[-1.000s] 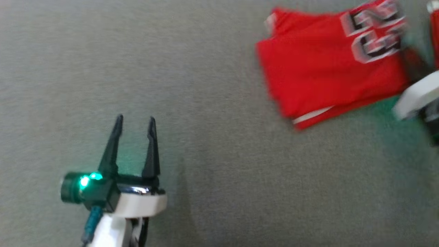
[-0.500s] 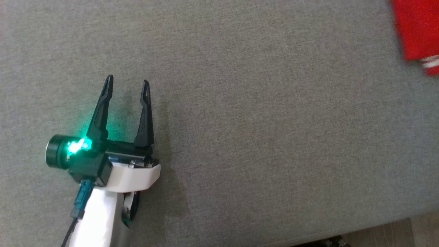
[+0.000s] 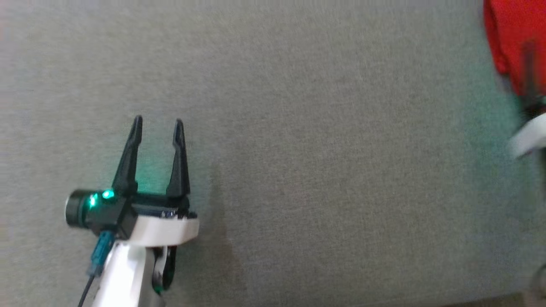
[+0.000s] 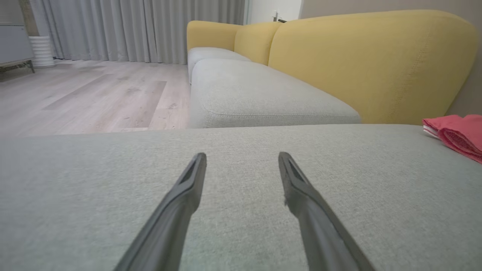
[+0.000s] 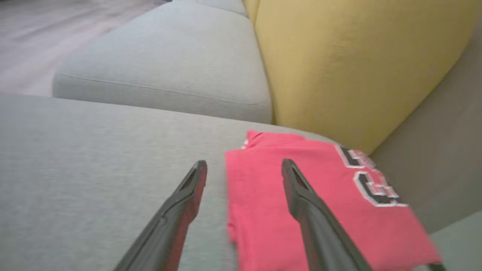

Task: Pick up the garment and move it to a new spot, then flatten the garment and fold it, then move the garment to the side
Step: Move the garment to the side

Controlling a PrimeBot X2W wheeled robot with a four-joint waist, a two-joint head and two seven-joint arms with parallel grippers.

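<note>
- Released, the left pincer (image 3: 157, 124) holds its two dark fingers spread with nothing between them, low over the grey cushion (image 3: 320, 149) at the near left of the head view.
- The right pincer (image 5: 244, 165) is released too. In its wrist view one finger lies over bare grey fabric and the other over the garment (image 5: 320, 195), whose left edge runs up between them. I cannot tell whether either finger touches the cloth.
- The garment is red and folded into a flat rectangle, with black-and-white numerals (image 5: 371, 180) on its far right part. It lies at the far right of the cushion, near the yellow sofa back (image 5: 339, 56).
- From the head, the garment (image 3: 512, 38) sits in the far right corner, well apart from the left pincer, with a blurred dark finger across it and a pale wrist shell (image 3: 527, 138) just nearer.
- From the left wrist, its folded edge (image 4: 457, 131) shows at the right, with a second grey seat (image 4: 263, 94), wooden floor (image 4: 94, 94) and curtains (image 4: 131, 30) beyond.
</note>
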